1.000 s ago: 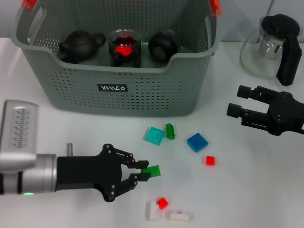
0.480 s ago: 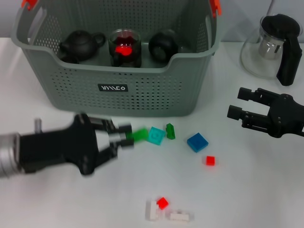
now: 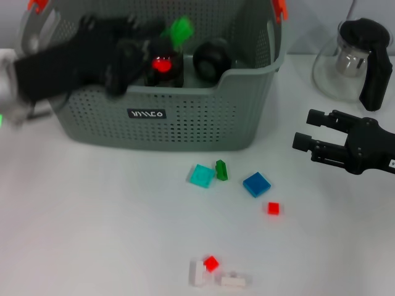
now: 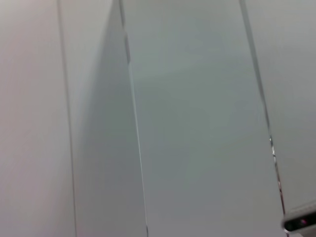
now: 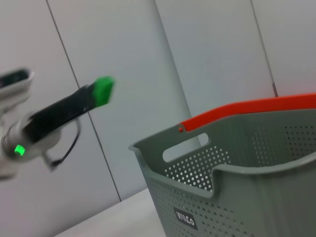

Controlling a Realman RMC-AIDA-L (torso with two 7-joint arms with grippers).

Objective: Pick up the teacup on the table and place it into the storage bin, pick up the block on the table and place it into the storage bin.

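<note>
My left gripper [image 3: 165, 36] is raised over the grey perforated storage bin [image 3: 154, 114] and is shut on a green block [image 3: 181, 28], held above the bin's inside. The right wrist view shows the same arm [image 5: 59, 113] with the green block [image 5: 103, 90] up in the air beside the bin [image 5: 247, 148]. A glass teacup with something red in it [image 3: 162, 63] and a round black pot [image 3: 213, 57] stand inside the bin. My right gripper [image 3: 307, 131] is open and empty above the table, right of the bin. The left wrist view shows wall panels and a bit of a device at the lower right.
A glass pitcher with a black handle [image 3: 355, 61] stands at the back right. Loose blocks lie in front of the bin: teal [image 3: 201, 176], dark green [image 3: 221, 169], blue [image 3: 256, 184], two red [image 3: 273, 208] [image 3: 211, 263], and white ones [image 3: 197, 272].
My left gripper has lifted the green block off the table and swung up and back, from in front of the bin to above it. The right arm has barely moved.
</note>
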